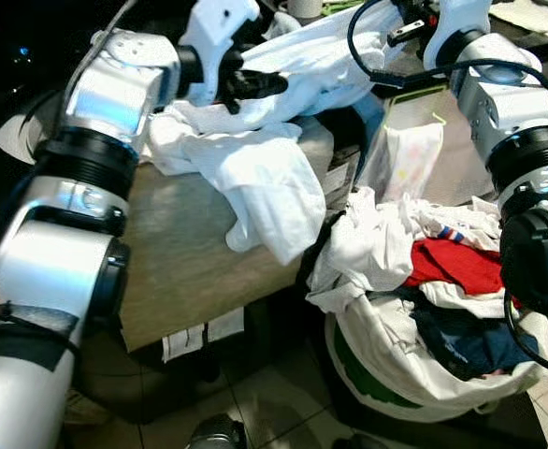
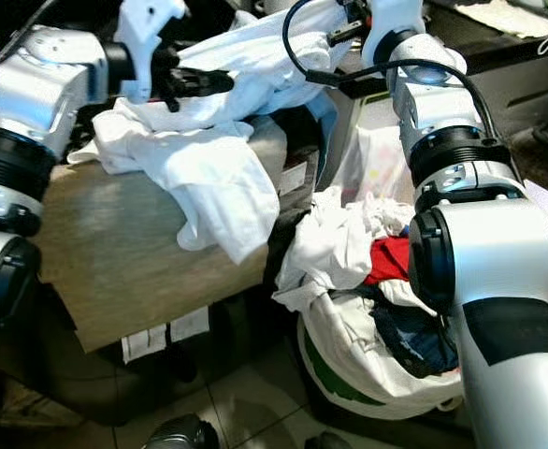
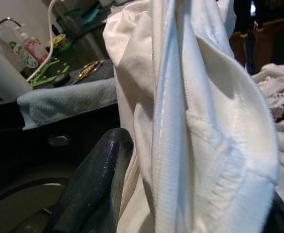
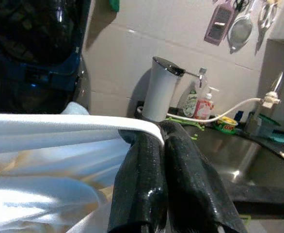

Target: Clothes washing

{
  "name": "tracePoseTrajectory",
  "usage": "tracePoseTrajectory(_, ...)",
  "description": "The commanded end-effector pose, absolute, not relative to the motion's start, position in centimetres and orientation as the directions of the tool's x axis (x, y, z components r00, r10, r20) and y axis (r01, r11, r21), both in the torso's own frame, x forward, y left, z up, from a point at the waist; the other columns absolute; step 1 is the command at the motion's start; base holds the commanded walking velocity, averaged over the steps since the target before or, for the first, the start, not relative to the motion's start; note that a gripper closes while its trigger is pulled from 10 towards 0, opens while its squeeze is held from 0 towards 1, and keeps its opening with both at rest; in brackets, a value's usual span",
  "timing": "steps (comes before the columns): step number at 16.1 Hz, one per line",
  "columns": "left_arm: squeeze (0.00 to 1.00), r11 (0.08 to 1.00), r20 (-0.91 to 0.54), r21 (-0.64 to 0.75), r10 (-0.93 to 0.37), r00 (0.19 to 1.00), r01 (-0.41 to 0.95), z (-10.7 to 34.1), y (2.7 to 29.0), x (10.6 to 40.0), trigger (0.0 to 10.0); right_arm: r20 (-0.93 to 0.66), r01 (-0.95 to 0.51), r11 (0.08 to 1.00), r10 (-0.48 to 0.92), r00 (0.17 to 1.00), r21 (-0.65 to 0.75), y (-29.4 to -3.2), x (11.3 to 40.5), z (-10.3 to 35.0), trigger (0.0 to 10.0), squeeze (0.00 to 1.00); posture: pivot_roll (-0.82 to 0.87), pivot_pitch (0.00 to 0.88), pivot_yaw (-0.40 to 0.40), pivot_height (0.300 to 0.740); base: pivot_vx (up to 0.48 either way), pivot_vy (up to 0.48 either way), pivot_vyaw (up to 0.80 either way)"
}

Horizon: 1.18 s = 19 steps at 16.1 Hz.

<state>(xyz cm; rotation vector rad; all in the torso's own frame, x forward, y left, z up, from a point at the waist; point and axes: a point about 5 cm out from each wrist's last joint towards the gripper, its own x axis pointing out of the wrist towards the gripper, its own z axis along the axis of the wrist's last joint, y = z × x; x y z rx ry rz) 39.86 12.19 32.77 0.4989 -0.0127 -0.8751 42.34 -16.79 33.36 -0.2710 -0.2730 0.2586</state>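
A white garment (image 1: 321,56) is stretched in the air between my two grippers. My left gripper (image 1: 260,84) is shut on one end of it above the wood-topped surface (image 1: 180,262); the cloth (image 3: 195,121) runs between its black fingers (image 3: 93,184). My right gripper (image 4: 164,133) is raised at the back, shut on a folded edge of the same garment (image 4: 59,126). More white clothes (image 1: 255,168) lie heaped on the surface and hang over its edge. A laundry basket (image 1: 396,383) below on the right is piled with white, red and navy clothes (image 1: 452,267).
The basket stands on a black base over the tiled floor (image 1: 274,393), tight against the surface's corner. A kitchen counter with a sink (image 4: 229,165), soap bottles (image 4: 202,104) and a white cylinder (image 4: 161,90) lies beyond the right gripper. A grey-blue towel (image 3: 64,99) hangs over a dark edge.
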Motion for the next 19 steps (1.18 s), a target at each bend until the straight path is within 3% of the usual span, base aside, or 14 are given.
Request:
tracePoseTrajectory(1,1.00,0.568,-0.186,0.407,-0.715,0.674,0.715,32.6,13.0,40.0,10.0,0.277,-0.158,0.952,0.231,0.933,-0.262,-17.9,42.2,34.5,0.0,0.00,0.00,0.000,0.008,0.719,0.000,0.000,0.00)
tracePoseTrajectory(2,1.00,0.569,-0.187,0.407,-0.714,0.675,0.715,32.6,12.9,39.9,10.0,0.277,-0.158,0.952,0.231,0.933,-0.262,-17.9,42.2,34.5,0.0,0.00,0.00,0.000,0.008,0.719,0.000,0.000,0.00)
tracePoseTrajectory(3,0.00,0.598,-0.173,0.403,-0.694,0.699,0.693,32.8,12.6,40.1,10.0,0.279,-0.160,0.952,0.233,0.932,-0.261,-17.8,42.2,34.5,0.0,0.00,0.00,0.000,0.008,0.719,0.000,0.000,0.00)
tracePoseTrajectory(5,0.00,0.633,-0.144,0.385,-0.677,0.721,0.672,33.0,12.2,40.3,10.0,0.282,-0.167,0.952,0.239,0.929,-0.257,-17.7,42.2,34.5,0.0,0.00,0.00,0.000,0.009,0.719,0.000,0.000,0.00)
tracePoseTrajectory(6,0.00,0.647,-0.125,0.354,-0.683,0.720,0.675,33.2,12.0,40.3,0.0,0.283,-0.172,0.950,0.245,0.927,-0.260,-17.6,42.2,34.5,0.0,0.00,0.00,0.000,0.009,0.719,0.000,0.000,0.00)
tracePoseTrajectory(13,0.00,0.657,-0.109,0.361,-0.675,0.730,0.662,33.4,11.7,40.2,0.0,0.281,-0.206,0.940,0.282,0.917,-0.271,-16.9,42.2,34.2,0.0,0.00,0.00,0.000,0.008,0.719,0.000,0.000,0.00)
tracePoseTrajectory(14,0.00,0.658,-0.112,0.356,-0.675,0.729,0.664,33.4,11.6,40.2,10.0,0.281,-0.207,0.940,0.283,0.917,-0.271,-16.9,42.2,34.2,0.0,0.00,0.00,0.000,0.008,0.719,0.000,0.000,0.00)
tracePoseTrajectory(15,1.00,0.659,-0.117,0.345,-0.676,0.727,0.668,33.4,11.6,40.2,10.0,0.282,-0.208,0.939,0.285,0.916,-0.272,-16.8,42.2,34.3,0.0,0.00,0.00,0.000,0.009,0.719,0.000,0.000,0.00)
tracePoseTrajectory(19,1.00,0.661,-0.123,0.329,-0.678,0.724,0.675,33.7,11.7,40.1,10.0,0.281,-0.210,0.938,0.287,0.916,-0.276,-16.7,42.2,34.2,0.0,0.00,0.00,0.000,0.009,0.719,0.000,0.000,0.00)
